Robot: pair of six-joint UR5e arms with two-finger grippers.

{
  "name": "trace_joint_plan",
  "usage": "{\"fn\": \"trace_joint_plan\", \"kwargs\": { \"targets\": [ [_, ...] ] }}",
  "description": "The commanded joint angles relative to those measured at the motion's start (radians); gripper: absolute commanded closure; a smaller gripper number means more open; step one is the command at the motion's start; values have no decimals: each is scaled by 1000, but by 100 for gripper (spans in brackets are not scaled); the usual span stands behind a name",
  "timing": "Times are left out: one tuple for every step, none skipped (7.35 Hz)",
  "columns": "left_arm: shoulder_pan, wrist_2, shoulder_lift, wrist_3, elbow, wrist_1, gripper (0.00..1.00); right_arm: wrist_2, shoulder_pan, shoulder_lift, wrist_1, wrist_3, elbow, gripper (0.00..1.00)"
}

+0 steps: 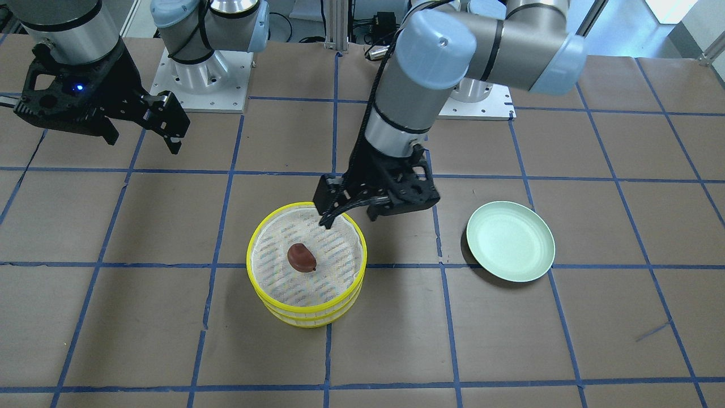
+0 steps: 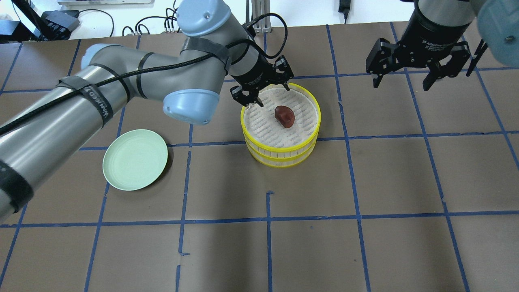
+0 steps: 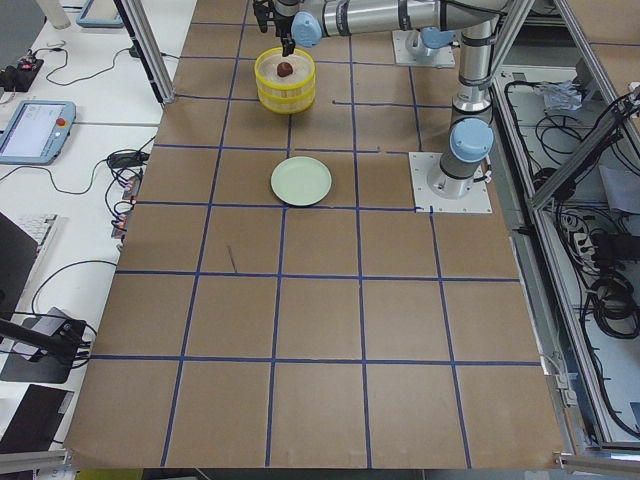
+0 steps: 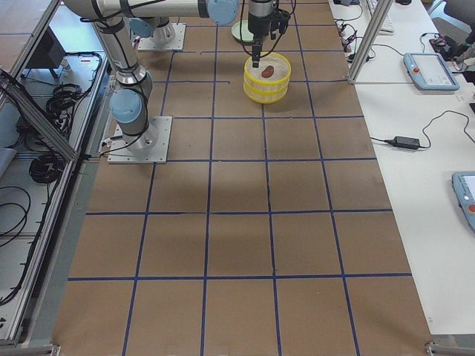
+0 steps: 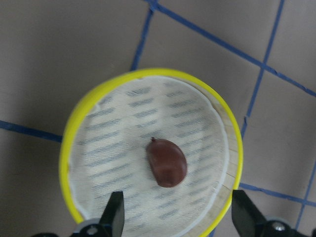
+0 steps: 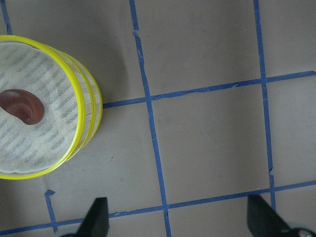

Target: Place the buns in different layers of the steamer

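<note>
The two steamer layers (image 2: 284,151) stand stacked as one yellow-rimmed stack in the middle of the table, also in the front view (image 1: 306,309). The dark reddish-brown bun (image 2: 284,116) lies on the white cloth of the top layer, also in the left wrist view (image 5: 167,162). The white bun is hidden. My left gripper (image 2: 271,92) is open and empty, well above the stack's rim on the robot's side (image 1: 349,218). My right gripper (image 2: 401,83) is open and empty, raised well off to the stack's right (image 1: 143,143).
A pale green plate (image 2: 135,159) lies bare on the table to the stack's left, under my left arm's reach. The brown tabletop carries a blue tape grid. The two arm bases stand at the far edge in the front view.
</note>
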Motion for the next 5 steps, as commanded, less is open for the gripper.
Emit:
{"fn": "trace_joint_plan", "kwargs": {
  "targets": [
    [172, 110, 166, 364, 1, -315, 4, 34, 4, 4, -2, 0, -1, 1],
    [274, 181, 238, 524, 17, -417, 0, 34, 4, 11, 1, -2, -19, 0],
    [327, 191, 263, 634, 42, -510, 0, 33, 4, 30, 5, -2, -47, 0],
    [324, 209, 248, 641, 88, -596, 0, 31, 7, 31, 49, -5, -55, 0],
    [320, 201, 237, 645, 123, -662, 0, 33, 11, 35, 51, -3, -58, 0]
  ]
}}
